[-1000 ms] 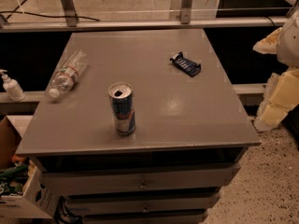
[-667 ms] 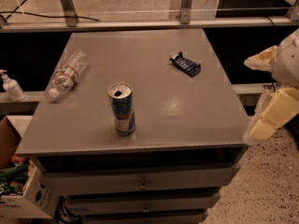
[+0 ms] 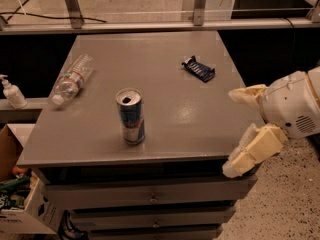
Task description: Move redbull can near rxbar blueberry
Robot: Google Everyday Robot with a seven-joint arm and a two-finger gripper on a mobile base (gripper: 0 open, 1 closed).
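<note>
Just over the last second I watched the gripper (image 3: 234, 132) slide in from the right edge of the view until it hung at the front right corner of the surface (image 3: 165, 49). A moment earlier it sat further out, clear of the edge. Its two pale fingers (image 3: 257, 146) were spread wide with nothing between them, one tip over the right rim and the other lower, in front of the corner above the drawers (image 3: 150, 199).

Nothing on the surface had shifted. The can (image 3: 130, 116) stood upright where it had been, toward the front and a little left of the middle, its open top facing up. The snack bar (image 3: 199, 68) lay flat on the far right part, well apart from the can. The bottle (image 3: 72, 78) lay on its side near the left edge, out of the way.

I took this as the start of the approach: the arm had begun to close in, but the can was untouched and the task itself not yet begun. The gripper was in fact nearer the snack bar's side than the can. I judged it would need to travel left across the front before the fingers could straddle the can without tipping something so tall and slim.
</note>
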